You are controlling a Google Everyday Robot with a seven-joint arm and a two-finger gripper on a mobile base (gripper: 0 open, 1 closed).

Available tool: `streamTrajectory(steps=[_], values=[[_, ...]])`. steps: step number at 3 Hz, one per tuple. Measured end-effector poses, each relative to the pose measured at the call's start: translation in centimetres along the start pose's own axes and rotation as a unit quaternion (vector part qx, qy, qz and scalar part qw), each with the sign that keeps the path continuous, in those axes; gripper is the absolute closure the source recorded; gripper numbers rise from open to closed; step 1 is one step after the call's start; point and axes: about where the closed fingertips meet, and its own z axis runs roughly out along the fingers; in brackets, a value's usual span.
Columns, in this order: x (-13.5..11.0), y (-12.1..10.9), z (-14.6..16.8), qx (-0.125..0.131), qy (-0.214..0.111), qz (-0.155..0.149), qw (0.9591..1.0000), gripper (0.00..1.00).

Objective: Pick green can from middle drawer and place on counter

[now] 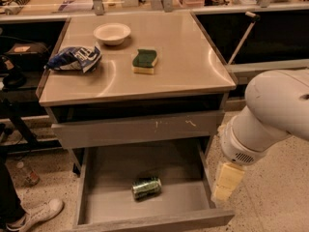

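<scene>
i have one camera view, looking down at the cabinet from the front. the middle drawer (113,170) stands open at the bottom of the picture, a shallow grey tray with low side walls. the green can (147,187) lies on its side on the drawer's flat bottom, in the front half and roughly midway between the side walls, touching neither. above the drawer is a closed grey drawer front (135,129) with a few pale scratches.

the steel surface (186,57) on top carries three things, well apart from each other. a pale bowl (112,33) sits toward the back left. a crumpled blue and white bag (75,58) lies at the left edge. a green-and-yellow sponge (145,61) sits near the middle.

my white arm (270,112) comes in from the right of the picture and bends down beside the cabinet. the hand (225,183) hangs at its end, pale cream. it is outside the drawer, just beside the drawer's right wall and over the speckled floor (280,197). it is apart from the can and carries nothing that i can see. i cannot tell from this angle whether the hand is open or closed.

a white shoe (36,215) shows at the bottom left, on the floor.
</scene>
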Motion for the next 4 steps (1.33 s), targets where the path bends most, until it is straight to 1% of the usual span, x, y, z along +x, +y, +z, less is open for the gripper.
streamTrajectory(steps=[1,2,3,4], values=[[0.0,0.0,0.0,0.000,0.000,0.000,1.0000,0.00],[-0.4,0.7,2.4,-0.007,0.012,-0.005,0.9999,0.00],[-1.2,1.7,7.6,-0.029,0.009,-0.006,0.9995,0.00],[-2.3,1.8,13.1,-0.048,-0.002,0.004,0.9989,0.00]])
